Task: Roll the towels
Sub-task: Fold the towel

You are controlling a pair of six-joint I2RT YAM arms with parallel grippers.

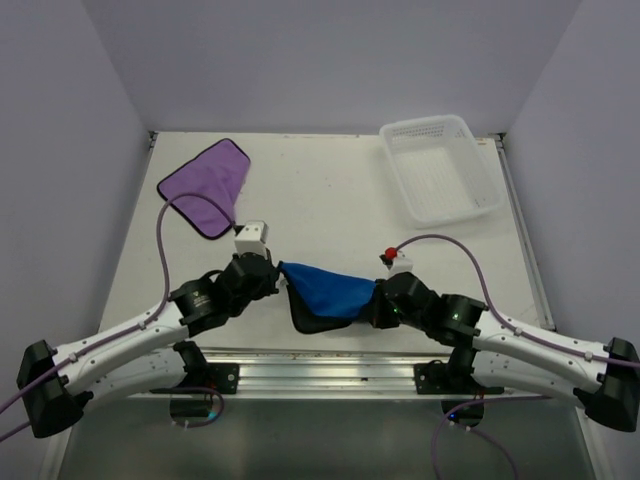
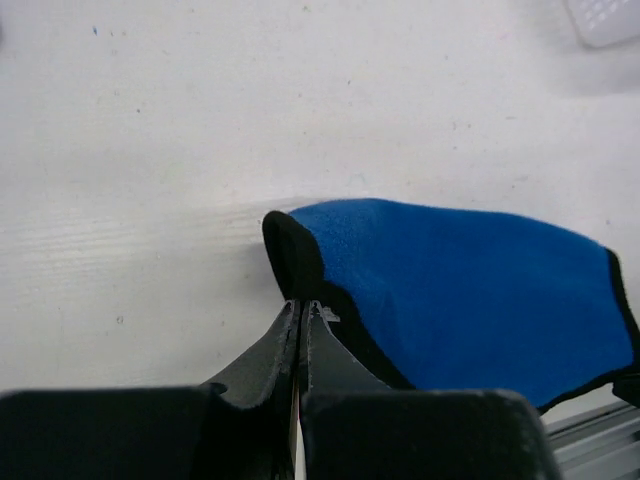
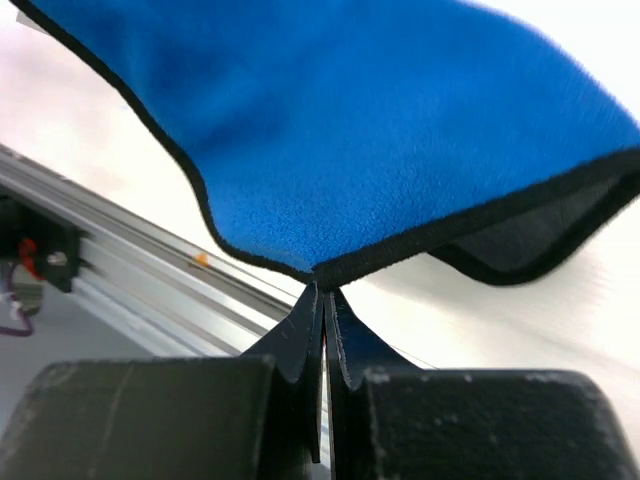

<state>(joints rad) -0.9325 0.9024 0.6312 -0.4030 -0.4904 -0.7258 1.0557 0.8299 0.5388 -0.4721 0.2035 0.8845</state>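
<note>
At the near edge of the white desk (image 1: 330, 200), 2 robot arms hold a blue towel (image 1: 328, 290) stretched between them. The left fingers (image 2: 268, 348) are pressed together on its black-hemmed left corner, and the right fingers (image 3: 296, 335) are pinched tight on the hem at its right corner. The cloth sags in the middle, with a dark fold showing under its near edge, just beyond the aluminium rail (image 1: 320, 365) that carries the arm bases. Whether the fold touches the desk cannot be told. The purple towel (image 1: 207, 185) lies flat and unrolled at the far left of the desk, well apart from the right arm. A white perforated basket (image 1: 425, 125) sits at the far right corner.
</note>
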